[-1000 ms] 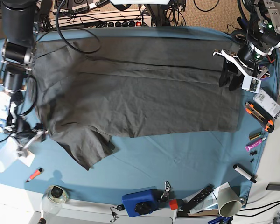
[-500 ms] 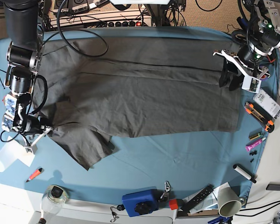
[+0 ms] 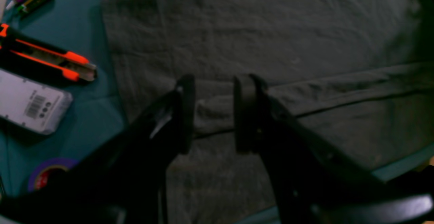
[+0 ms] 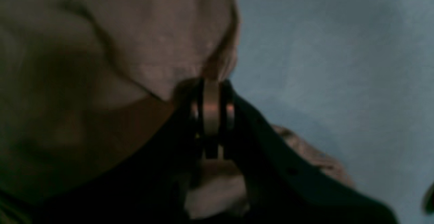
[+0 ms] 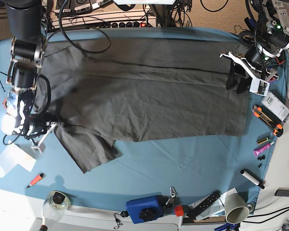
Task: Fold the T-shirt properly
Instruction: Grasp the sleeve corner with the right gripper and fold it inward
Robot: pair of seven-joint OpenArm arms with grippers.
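The dark grey T-shirt (image 5: 149,96) lies spread flat on the blue-teal table cloth (image 5: 192,163), with one sleeve sticking out at the lower left. My right gripper (image 5: 47,126) is at the shirt's left edge, beside that sleeve. In the right wrist view the gripper (image 4: 212,105) is shut on a pinch of the shirt's edge (image 4: 118,41). My left gripper (image 5: 235,81) is at the shirt's right end. In the left wrist view it (image 3: 213,112) is open, its fingers empty, high above the shirt (image 3: 271,41).
An orange box cutter (image 5: 268,120), a white device (image 5: 277,107), markers (image 5: 262,148) and a black pen (image 5: 252,178) lie along the right edge. A blue box (image 5: 144,208), paper cup (image 5: 236,208), jar (image 5: 58,201), orange marker (image 5: 36,179) and white cup (image 5: 5,161) line the front and left.
My right gripper has moved inward onto the shirt's left edge and closed on it; the sleeve shifted slightly. The left arm has not moved.
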